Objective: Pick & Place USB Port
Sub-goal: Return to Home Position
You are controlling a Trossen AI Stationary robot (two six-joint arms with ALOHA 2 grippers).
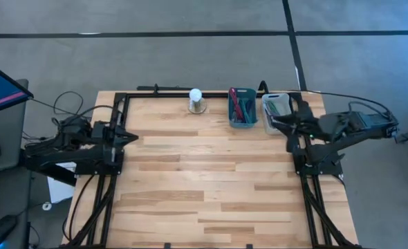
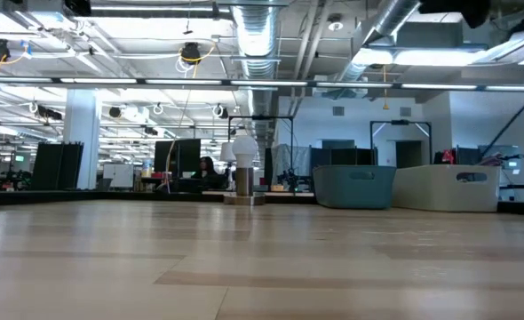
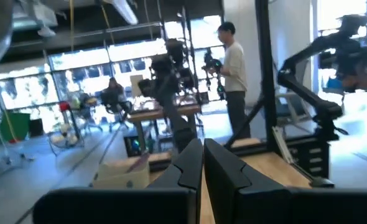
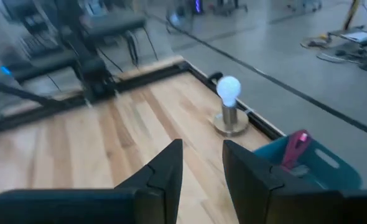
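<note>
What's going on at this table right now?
Nothing is being handled. The right gripper is open and empty, up by the pale bin at the far edge of the table. The left gripper is shut and empty at the table's left side. A pink object lies in the blue bin, and a bulb lamp stands beside it.

No text, label, brand, number or sign can be read in any of the views. The sides of the teal bin (image 2: 354, 188) and the gray bin (image 2: 447, 190), at about 1 o'clock on the surface (image 1: 211, 180), carry no legible lettering. The blue screen (image 1: 0, 88), off the surface toward 10 o'clock, is too small to read.
</note>
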